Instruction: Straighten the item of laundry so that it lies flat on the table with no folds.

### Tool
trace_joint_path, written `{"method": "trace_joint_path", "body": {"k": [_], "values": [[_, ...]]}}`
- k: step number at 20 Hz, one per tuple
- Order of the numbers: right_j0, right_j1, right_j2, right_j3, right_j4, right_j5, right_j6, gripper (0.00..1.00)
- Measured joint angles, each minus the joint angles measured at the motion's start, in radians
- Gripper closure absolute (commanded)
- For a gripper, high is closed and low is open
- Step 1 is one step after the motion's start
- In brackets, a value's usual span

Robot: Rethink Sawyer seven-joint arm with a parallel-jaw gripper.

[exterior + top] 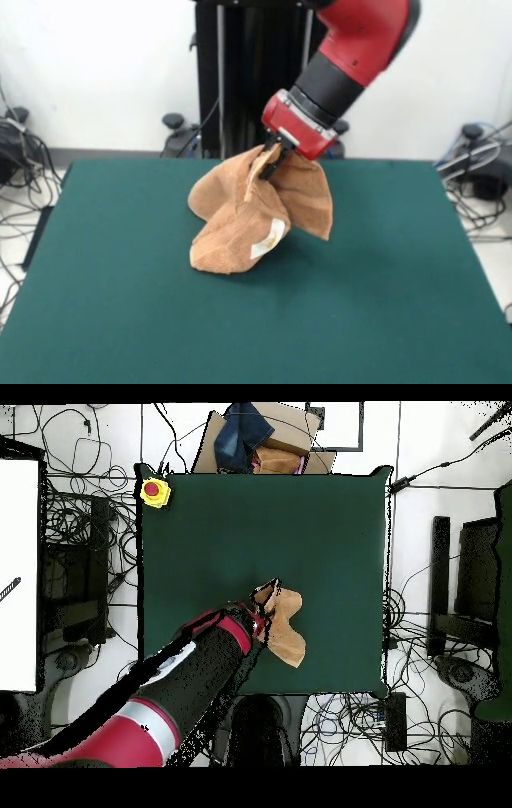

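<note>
The orange-tan towel (240, 216) hangs bunched from my gripper (269, 164), with its lower folds resting on the dark green table (120, 304). Its white label (269, 238) with yellow print faces the front view near the bottom edge. One corner (318, 210) hangs free to the right. My gripper is shut on the towel's upper part and holds it above the table's far middle. In the overhead view the towel (284, 624) lies just beyond the gripper (264, 598), near the table's (220, 524) edge on the robot's side.
A yellow box with a red button (154, 491) sits at a table corner. A cardboard box with dark cloth (255, 439) stands beyond the far edge. Cables (80, 544) and equipment lie on the floor around the table. The black pedestal (248, 72) rises behind the table.
</note>
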Motion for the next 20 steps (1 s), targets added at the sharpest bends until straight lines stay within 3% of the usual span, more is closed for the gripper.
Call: {"method": "trace_joint_path", "body": {"k": [4,10,20], "values": [[0.013,0.022,0.0,-0.045,0.056,0.08,0.0,1.0],[0.009,0.01,0.001,-0.041,0.066,0.083,0.0,1.0],[-0.062,-0.203,-0.012,0.165,-0.029,0.083,0.0,1.0]]}}
